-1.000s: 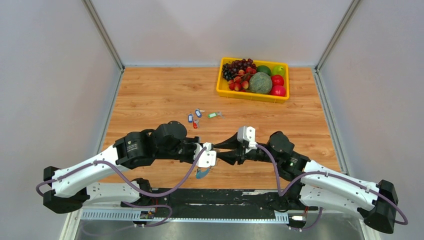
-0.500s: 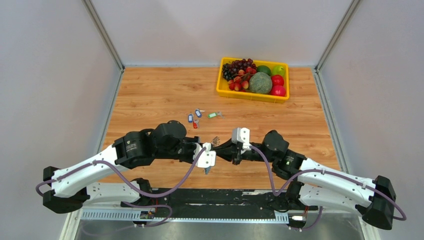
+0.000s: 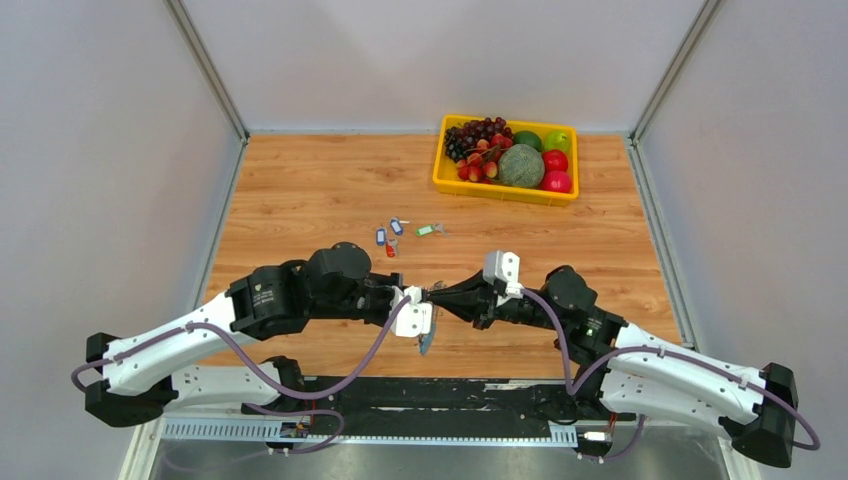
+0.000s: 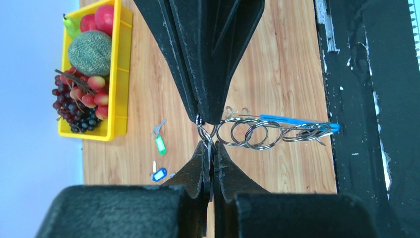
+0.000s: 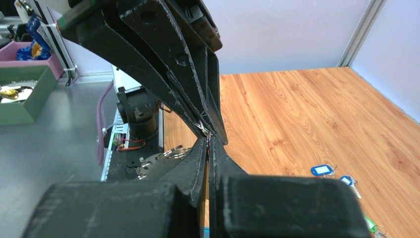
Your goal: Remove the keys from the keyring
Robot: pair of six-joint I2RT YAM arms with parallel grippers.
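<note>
My left gripper (image 3: 424, 301) and right gripper (image 3: 437, 292) meet tip to tip above the table's near edge. Both are shut on the small split rings of the keyring (image 3: 428, 341), whose grey loop and light-blue section hang below them. In the left wrist view my left gripper (image 4: 209, 145) pinches one small ring, and a chain of rings (image 4: 247, 133) with the blue section (image 4: 297, 121) trails to the right. In the right wrist view my right gripper (image 5: 208, 141) is shut at the same spot. Several tagged keys lie loose on the table: green (image 3: 427, 230), blue (image 3: 380, 237) and red (image 3: 390, 249).
A yellow basket (image 3: 437, 180) at the back right holds a melon (image 3: 521, 165), grapes and other fruit. The black base rail (image 3: 440, 392) runs under the arms at the near edge. Grey walls close in the left and right sides.
My right gripper pushed left toward the left gripper, then drew back right a little. The hanging keyring shifted slightly right. The left arm barely moved.
</note>
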